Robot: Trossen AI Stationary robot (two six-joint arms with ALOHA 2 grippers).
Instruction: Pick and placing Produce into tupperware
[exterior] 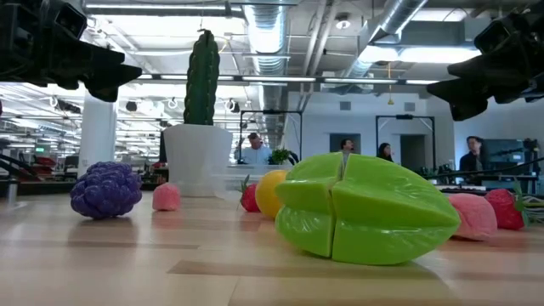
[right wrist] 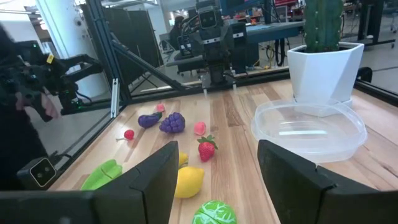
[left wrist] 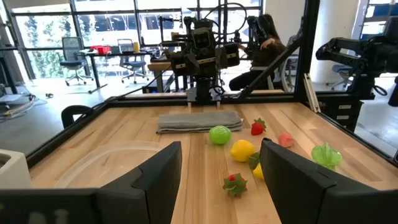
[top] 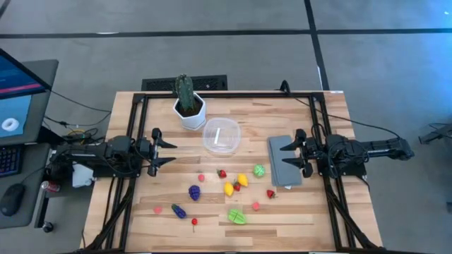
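Clear plastic tupperware (top: 222, 136): round, shallow, see-through walls, nothing in it. Stands on the wooden table (top: 134, 219) just right of the white pot (top: 190, 113) with its cactus (top: 184, 94), in the far half, roughly midway between the two arms.

Produce, loose on the table, all nearer than the tupperware, none in it yet:
- strawberry (top: 222, 173), small and red, with a pink piece (top: 201, 178) to its left, both central
- lemon (top: 229, 189) and a second yellow piece (top: 242, 180), touching or nearly so
- round green piece (top: 259, 170), just left of the grey cloth (top: 284, 161)
- red strawberry (top: 270, 193) and pink piece (top: 256, 206), right of centre
- green star fruit (top: 236, 216), ridged, at the near edge
- purple grape cluster (top: 194, 192) and purple eggplant (top: 178, 210), left of centre
- small red (top: 194, 221) and pink (top: 157, 209) bits, near left

Left gripper (top: 171, 146): at the left edge, pointing right, fingers spread, holding nothing.
Right gripper (top: 286, 157): over the grey cloth, pointing left, fingers likewise apart and empty.

Key relation: the round green piece lies just left of and slightly nearer than the right gripper's tips, closer than any piece is to the left gripper. Judged the right arm's pick. Being round, it offers no long axis to align with. The eggplant lies slantwise and falls nearer the left arm.
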